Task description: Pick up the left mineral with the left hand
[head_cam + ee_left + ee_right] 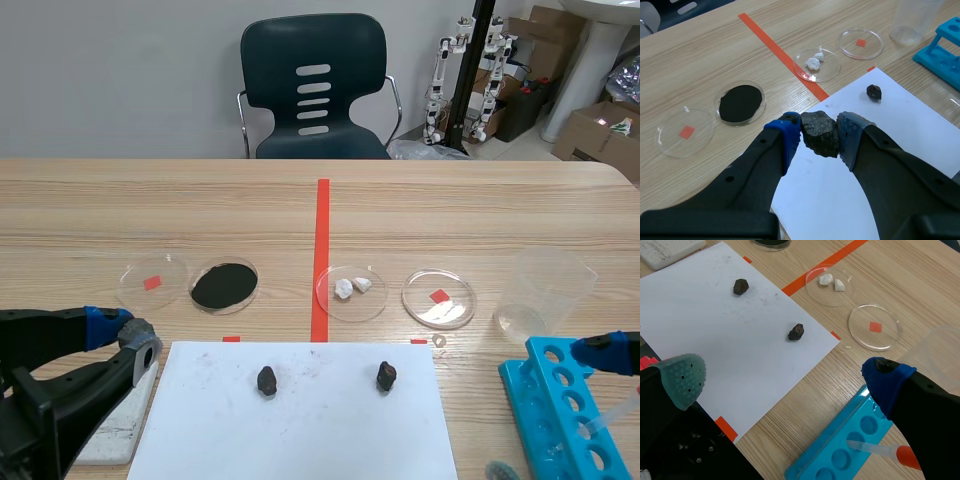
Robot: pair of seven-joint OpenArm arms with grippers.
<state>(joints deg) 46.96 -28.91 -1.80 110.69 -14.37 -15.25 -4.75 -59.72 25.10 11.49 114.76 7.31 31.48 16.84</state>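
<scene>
Left gripper (126, 332) is stationed well above the table's near left, by the far-left corner of the white paper sheet (300, 425). Its fingers are nearly shut, with a narrow gap between the pads.

The left mineral (266, 380), a dark lump, is held between that gripper's fingers, off the sheet. The right wrist view shows two other lumps on the paper, not the held one. In the left wrist view the lump (819, 134) appears framed in the gap and seems to touch both pads. This is a real hold.

The right mineral (386, 376) lies on the same sheet, well apart from the left one.

Right gripper (785, 380) hangs with its fingers spread wide and nothing between them, over the blue test-tube rack (560, 400).
</scene>
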